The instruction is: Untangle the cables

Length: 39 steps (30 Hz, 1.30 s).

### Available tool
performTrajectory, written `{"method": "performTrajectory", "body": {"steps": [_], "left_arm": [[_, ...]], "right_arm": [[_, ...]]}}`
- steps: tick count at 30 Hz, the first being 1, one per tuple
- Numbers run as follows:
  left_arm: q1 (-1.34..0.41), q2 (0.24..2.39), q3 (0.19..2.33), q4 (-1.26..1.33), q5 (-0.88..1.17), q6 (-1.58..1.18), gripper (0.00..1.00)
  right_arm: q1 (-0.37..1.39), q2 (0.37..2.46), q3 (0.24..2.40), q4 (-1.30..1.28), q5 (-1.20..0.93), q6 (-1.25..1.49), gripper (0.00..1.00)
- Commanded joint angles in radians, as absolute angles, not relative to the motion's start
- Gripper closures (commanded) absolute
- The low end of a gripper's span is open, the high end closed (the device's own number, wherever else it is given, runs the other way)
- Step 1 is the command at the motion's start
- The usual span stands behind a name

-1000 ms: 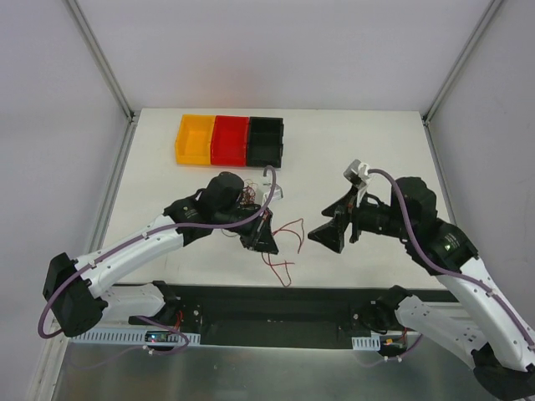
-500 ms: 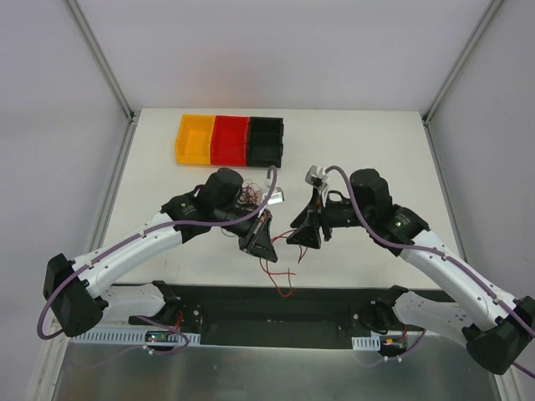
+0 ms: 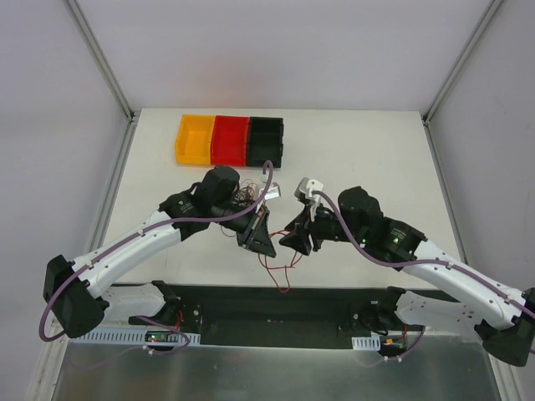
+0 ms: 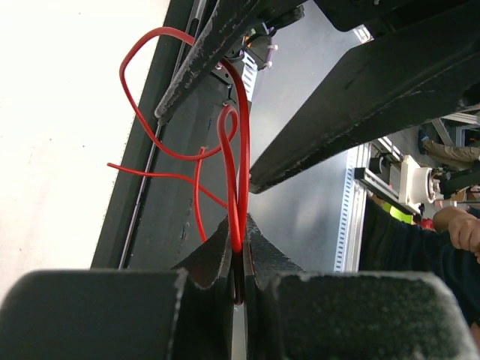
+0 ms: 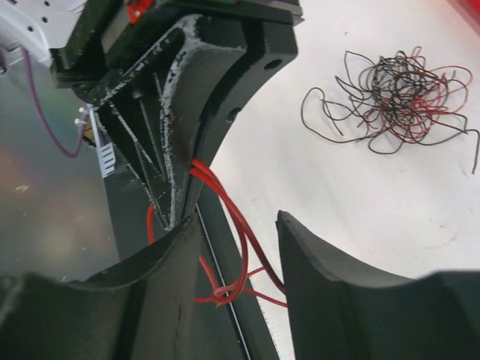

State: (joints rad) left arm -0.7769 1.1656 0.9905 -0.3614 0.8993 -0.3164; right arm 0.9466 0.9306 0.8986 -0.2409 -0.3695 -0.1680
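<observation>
Top view, risk: the left gripper [image 3: 259,235] and right gripper [image 3: 296,240] sit tip to tip near the front of the table [image 3: 359,159]. A small misjudged advance could knock finger against finger.
Top view, cables: the red cable [image 3: 282,271] dangles in loops below both grippers and over the table's front edge. The cable tangle [image 3: 243,198] lies behind the left wrist.
Top view, pose: both arms reach inward and bend at the elbow, with their grippers angled down and toward each other.
Left wrist, risk: the strand is thin, so a hard tug from the other arm would probably slide it out of the pinch.
Left wrist, claw: the left gripper [image 4: 238,226] is clamped tight on the red cable [image 4: 231,154], whose loops rise from the pinch.
Left wrist, neighbour: the right gripper's fingers [image 4: 360,90] lie on either side of those loops, just beside them.
Right wrist, risk: closing here may catch several strands of the loop at once and pull the small knot below tighter.
Right wrist, claw: the right gripper [image 5: 238,221] stands parted, with the red cable [image 5: 240,251] running between its jaws and not yet pinched.
Right wrist, surroundings: the left gripper [image 5: 184,202] comes down to a point just beside the near finger. The cable tangle [image 5: 397,97] rests well apart on the table [image 5: 337,187].
</observation>
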Motion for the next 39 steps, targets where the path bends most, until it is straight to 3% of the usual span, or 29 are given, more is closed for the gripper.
{"method": "performTrajectory", "body": {"steps": [1, 13, 14, 17, 18, 19, 21, 25, 27, 30, 32, 39], "left_arm": [[-0.764, 1.140, 1.023, -0.360, 0.917, -0.308, 1.00], [-0.744, 1.143, 1.029, -0.367, 0.954, -0.298, 1.00], [-0.741, 1.141, 1.029, -0.368, 0.956, -0.295, 1.00], [-0.721, 1.143, 1.031, -0.377, 0.953, -0.288, 1.00], [-0.709, 1.141, 1.034, -0.380, 0.953, -0.291, 1.00], [-0.695, 1.138, 1.035, -0.382, 0.948, -0.296, 1.00], [-0.666, 1.126, 1.048, -0.394, 0.899, -0.302, 0.81], [-0.559, 1.056, 1.117, -0.458, 0.714, -0.327, 0.29], [-0.506, 1.013, 1.173, -0.527, 0.547, -0.307, 0.13], [-0.486, 0.945, 1.256, -0.590, 0.161, -0.243, 0.01], [-0.483, 0.914, 1.293, -0.591, -0.083, -0.224, 0.01], [-0.483, 0.911, 1.342, -0.482, -0.198, -0.131, 0.01]], "right_arm": [[0.982, 0.925, 0.934, -0.203, -0.216, -0.213, 0.54], [1.075, 0.965, 0.946, -0.163, -0.066, -0.279, 0.59], [1.080, 0.969, 0.945, -0.150, -0.055, -0.279, 0.64], [1.081, 0.973, 0.940, -0.109, -0.023, -0.255, 0.93], [1.083, 0.973, 0.939, -0.089, -0.017, -0.241, 1.00], [1.081, 0.977, 0.939, -0.072, -0.014, -0.221, 1.00], [1.081, 0.992, 0.946, -0.048, -0.006, -0.196, 1.00], [1.049, 1.057, 1.003, -0.044, 0.070, -0.186, 1.00], [1.011, 1.092, 1.043, -0.060, 0.121, -0.166, 1.00], [0.959, 1.159, 1.126, -0.101, 0.227, -0.146, 1.00], [0.910, 1.216, 1.201, -0.161, 0.282, -0.120, 1.00], [0.801, 1.483, 1.520, -0.305, 0.555, -0.003, 1.00]]}}
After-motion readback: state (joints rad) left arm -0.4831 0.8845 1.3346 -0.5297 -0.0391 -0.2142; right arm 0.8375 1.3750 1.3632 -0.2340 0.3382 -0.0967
